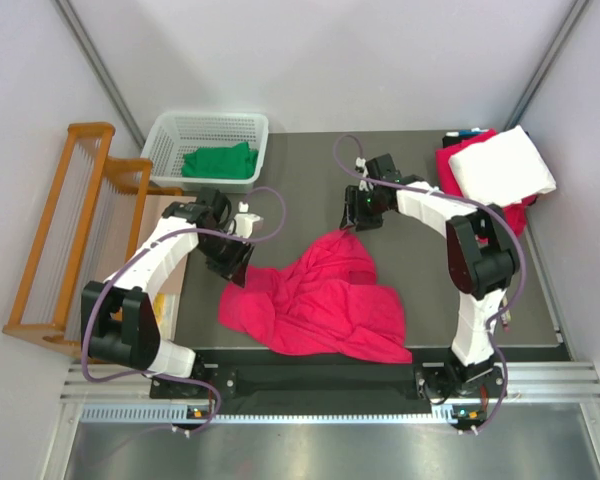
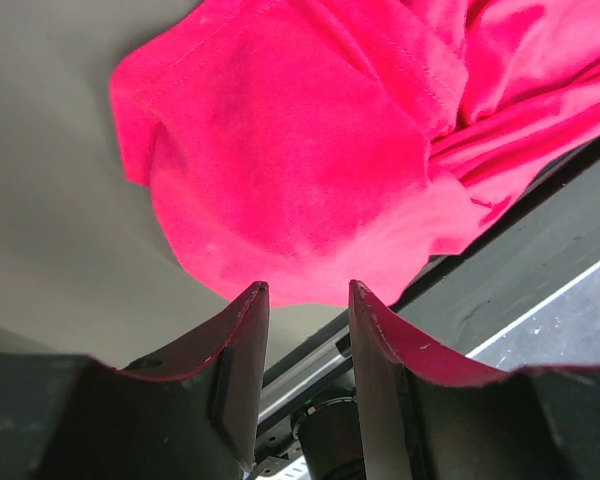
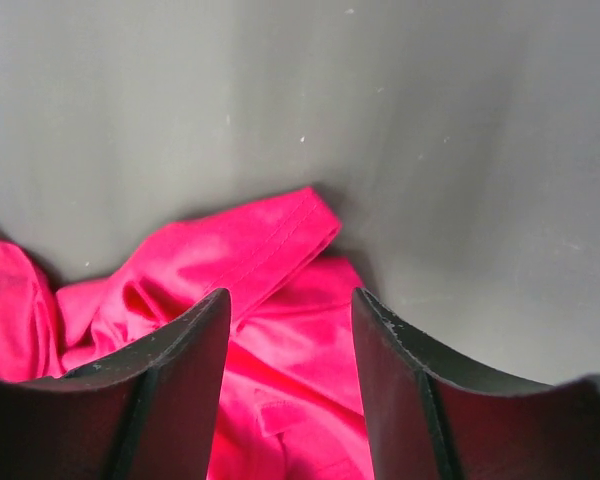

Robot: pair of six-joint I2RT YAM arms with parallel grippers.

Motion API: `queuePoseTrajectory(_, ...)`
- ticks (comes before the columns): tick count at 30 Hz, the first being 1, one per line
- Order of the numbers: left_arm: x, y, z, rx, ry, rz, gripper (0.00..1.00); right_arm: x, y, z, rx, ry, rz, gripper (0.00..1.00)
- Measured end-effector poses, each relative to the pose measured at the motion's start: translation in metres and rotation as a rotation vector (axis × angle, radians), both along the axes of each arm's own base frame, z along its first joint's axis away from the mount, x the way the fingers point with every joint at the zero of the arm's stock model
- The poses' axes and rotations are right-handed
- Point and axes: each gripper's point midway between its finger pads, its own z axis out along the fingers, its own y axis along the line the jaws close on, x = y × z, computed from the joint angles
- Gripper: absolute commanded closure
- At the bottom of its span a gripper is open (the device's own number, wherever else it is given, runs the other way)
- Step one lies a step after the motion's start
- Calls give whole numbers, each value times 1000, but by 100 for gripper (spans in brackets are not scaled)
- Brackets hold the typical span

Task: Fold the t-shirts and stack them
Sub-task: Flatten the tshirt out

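Observation:
A crimson-pink t-shirt (image 1: 315, 300) lies crumpled in the middle of the dark table. My left gripper (image 1: 238, 268) is at the shirt's left edge. In the left wrist view the gripper (image 2: 305, 288) is open with nothing between its fingers, and a rounded fold of the pink shirt (image 2: 290, 150) lies just past the tips. My right gripper (image 1: 355, 222) hovers over the shirt's far corner. Its jaws (image 3: 290, 295) are open, with the hemmed pink corner (image 3: 260, 250) lying under and between them, ungripped. A green t-shirt (image 1: 220, 162) sits in the basket. A folded white t-shirt (image 1: 505, 165) lies at the back right.
The white lattice basket (image 1: 170, 135) stands at the back left, and a wooden rack (image 1: 65, 230) is left of the table. Red cloth (image 1: 448, 165) shows under the white shirt, with small pens (image 1: 465, 133) behind it. The table's front edge and rail (image 1: 320, 385) run below the pink shirt.

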Motion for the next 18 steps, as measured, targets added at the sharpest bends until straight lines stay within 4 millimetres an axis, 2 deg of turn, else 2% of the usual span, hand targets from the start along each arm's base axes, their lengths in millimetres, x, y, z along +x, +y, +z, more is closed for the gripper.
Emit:
queuePoseTrajectory(9, 7, 1, -13, 26, 27, 18, 46, 1, -1, -29, -10, 67, -1, 53)
queuePoseTrajectory(13, 11, 0, -10, 21, 17, 20, 46, 11, 6, -28, 12, 68, 5, 53)
queuePoseTrajectory(18, 12, 0, -9, 18, 14, 20, 46, 25, 17, -24, 46, 58, 16, 62)
